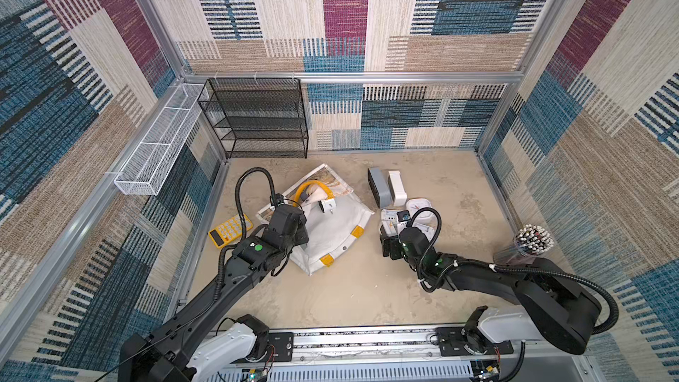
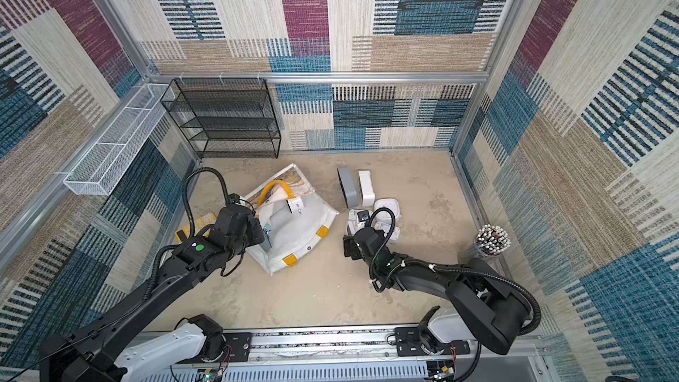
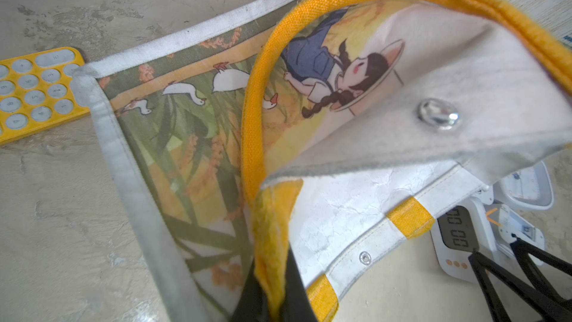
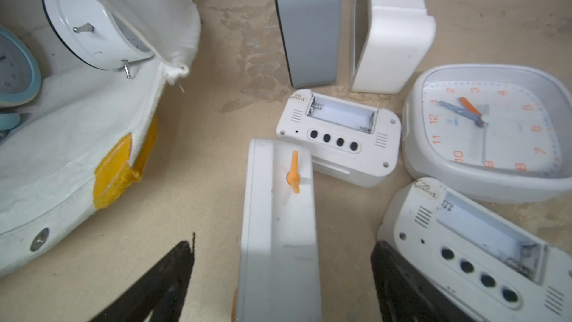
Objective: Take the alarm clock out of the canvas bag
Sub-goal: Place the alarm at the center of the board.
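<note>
Alarm clock: slim white body with an orange winding key. It stood on the tabletop just beside the canvas bag, outside it, apparently on a narrow edge.
Right hand: jaws wide apart on either side of that clock, holding nothing. A gap showed on each side.
Canvas bag: lay on its side with the mouth toward the clocks. A white round clock and a pale blue clock sat inside the opening.
Left hand: pinched shut on the yellow strap handle, lifting the upper lip of the bag.
Neighbours: two white digital clocks, backs up, and a square analogue clock, all close around the freed clock. A grey clock and a white block clock stood further off. A yellow calculator lay beyond the bag.
Hazard, toppling: the clock's footing looked narrow, so a finger brushing it on withdrawal would likely tip it onto the digital clocks.
Hazard, crowding: there was little free room, so a sideways retreat could knock a neighbour.
Hazard, bag: if the strap slipped, the lip would fall over the clocks inside. A tug could roll the round clock out.
</note>
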`<state>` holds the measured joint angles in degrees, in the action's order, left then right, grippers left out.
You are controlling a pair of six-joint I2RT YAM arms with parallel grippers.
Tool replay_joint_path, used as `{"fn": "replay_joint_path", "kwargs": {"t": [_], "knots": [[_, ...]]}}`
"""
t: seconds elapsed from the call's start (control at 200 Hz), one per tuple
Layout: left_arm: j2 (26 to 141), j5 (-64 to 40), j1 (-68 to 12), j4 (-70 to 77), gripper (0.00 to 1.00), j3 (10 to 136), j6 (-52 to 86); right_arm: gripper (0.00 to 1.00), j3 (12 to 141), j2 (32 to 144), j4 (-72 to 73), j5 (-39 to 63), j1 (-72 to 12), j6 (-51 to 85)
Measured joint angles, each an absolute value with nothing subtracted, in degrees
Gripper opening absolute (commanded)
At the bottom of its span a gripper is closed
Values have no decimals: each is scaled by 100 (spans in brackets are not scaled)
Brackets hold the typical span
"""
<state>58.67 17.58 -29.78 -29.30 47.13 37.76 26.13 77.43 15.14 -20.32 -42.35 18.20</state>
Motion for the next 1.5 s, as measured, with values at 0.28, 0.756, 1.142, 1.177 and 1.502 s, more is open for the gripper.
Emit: {"fn": "replay_joint_path", "kwargs": {"t": [0.28, 0.756, 1.142, 1.177, 1.502], "knots": [[5808, 1758, -2978, -2930, 0, 4668, 3793, 100, 2532, 7426, 1514, -1981, -4235, 2005], [5793, 1763, -2978, -2930, 0, 4633, 3793, 100, 2447, 6882, 2049, -1361, -4246, 1848], [5802, 1763, -2978, -2928, 0, 4633, 3793, 95, 2801, 7140, 2163, -685, -4530, 2012], [5802, 1763, -2978, -2926, 0, 4633, 3793, 95, 2867, 7227, 2163, -648, -4628, 2012], [5808, 1763, -2978, -2921, 0, 4654, 3791, 94, 3909, 8484, 2154, -607, -5400, 1852]]}}
